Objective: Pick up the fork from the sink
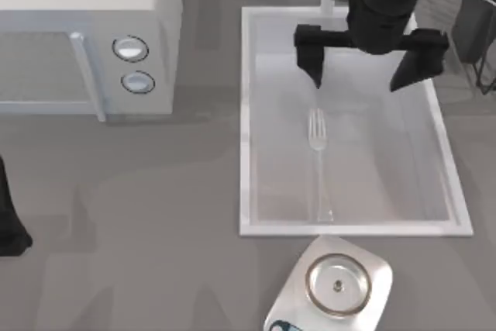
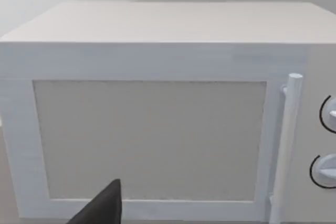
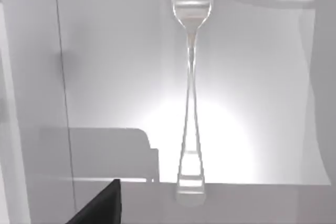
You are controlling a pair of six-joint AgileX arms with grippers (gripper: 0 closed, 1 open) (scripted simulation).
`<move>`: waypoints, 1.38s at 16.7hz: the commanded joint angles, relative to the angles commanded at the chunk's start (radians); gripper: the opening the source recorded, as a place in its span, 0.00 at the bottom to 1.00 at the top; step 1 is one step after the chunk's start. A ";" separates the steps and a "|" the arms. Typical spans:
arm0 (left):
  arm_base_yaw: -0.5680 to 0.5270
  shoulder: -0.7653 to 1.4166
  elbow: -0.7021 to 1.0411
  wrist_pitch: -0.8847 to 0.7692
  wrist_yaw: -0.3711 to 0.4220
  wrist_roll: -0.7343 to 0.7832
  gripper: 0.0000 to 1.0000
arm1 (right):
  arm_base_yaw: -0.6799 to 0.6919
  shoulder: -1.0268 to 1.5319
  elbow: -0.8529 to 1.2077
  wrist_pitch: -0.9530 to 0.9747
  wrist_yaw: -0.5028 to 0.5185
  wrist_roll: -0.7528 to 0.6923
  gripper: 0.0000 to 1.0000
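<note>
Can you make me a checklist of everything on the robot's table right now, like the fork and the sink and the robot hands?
Surface: grey table, bare in the middle.
Job's things: fork lies flat on the bottom of the sink, tines toward the far end, handle reaching the near wall; nothing holds it.
Clutter: microwave with two knobs at the table's left, door closed; a small scale with a round pan just in front of the sink.
Grippers: right gripper open, above the sink's far end, beyond the fork's tines; left arm parked at the left edge, facing the microwave.
Cables: nothing seen.
Surroundings: pale wall behind the microwave.
</note>
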 joint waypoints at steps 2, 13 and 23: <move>0.000 0.000 0.000 0.000 0.000 0.000 1.00 | 0.020 0.110 0.102 -0.054 0.001 0.015 1.00; 0.000 0.000 0.000 0.000 0.000 0.000 1.00 | 0.035 0.237 0.197 -0.094 0.002 0.030 1.00; 0.000 0.000 0.000 0.000 0.000 0.000 1.00 | 0.041 0.388 -0.059 0.322 0.004 0.033 1.00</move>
